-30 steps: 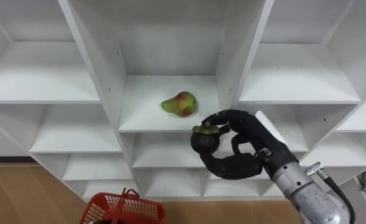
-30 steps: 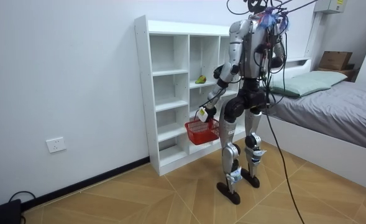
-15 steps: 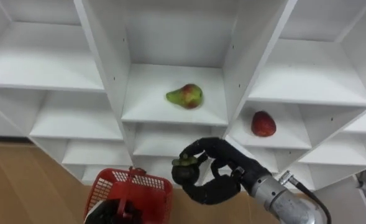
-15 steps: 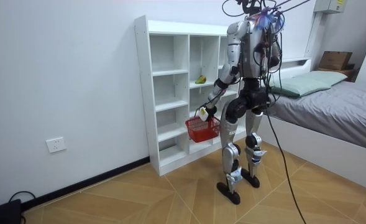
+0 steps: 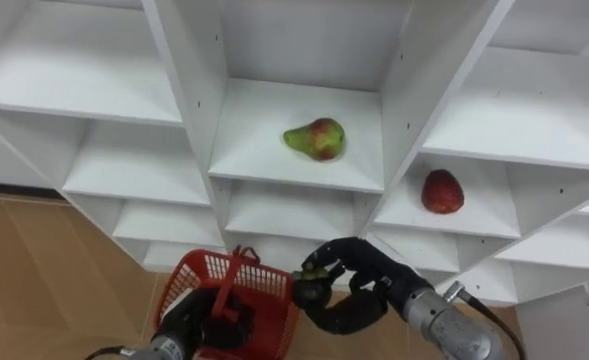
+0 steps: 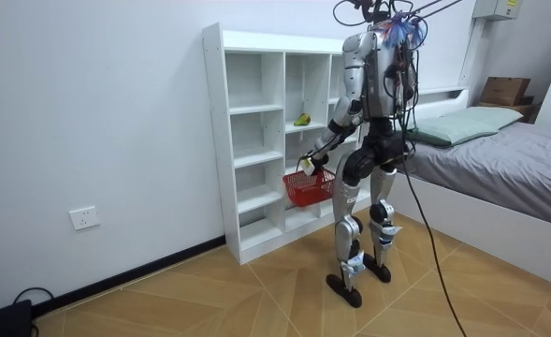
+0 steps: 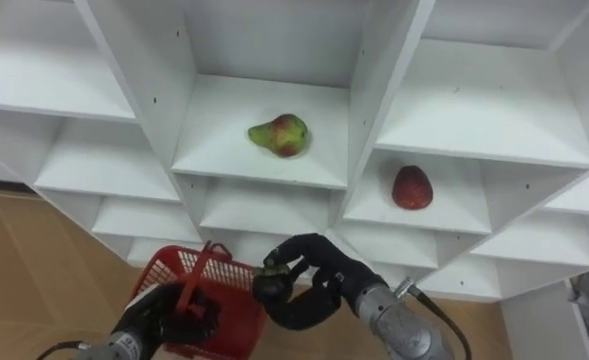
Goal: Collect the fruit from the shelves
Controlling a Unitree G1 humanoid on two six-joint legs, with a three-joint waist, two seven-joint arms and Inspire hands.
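A dark round fruit with a green cap (image 5: 311, 289) is pinched in my right hand (image 5: 366, 288), which hangs just right of the red basket (image 5: 200, 270) at rim height, below the shelves. My left hand (image 5: 206, 318) is curled round the basket's handle and holds it up in front of the white closet (image 5: 414, 70). A green-red pear (image 5: 316, 138) lies on the middle shelf. A red fruit (image 5: 441, 191) sits one compartment lower to the right. In the room view I stand facing the closet, with the basket (image 6: 310, 188) at hip height.
The closet's upright dividers (image 5: 189, 90) and shelf edges stand close above both hands. Wooden floor (image 5: 44, 270) shows at the lower left. In the room view a bed (image 6: 500, 154) stands behind me on the room view's right.
My right hand has come down and left from the shelf front with the dark fruit to the basket's rim. The basket has risen. My right arm has moved aside, revealing the red fruit.
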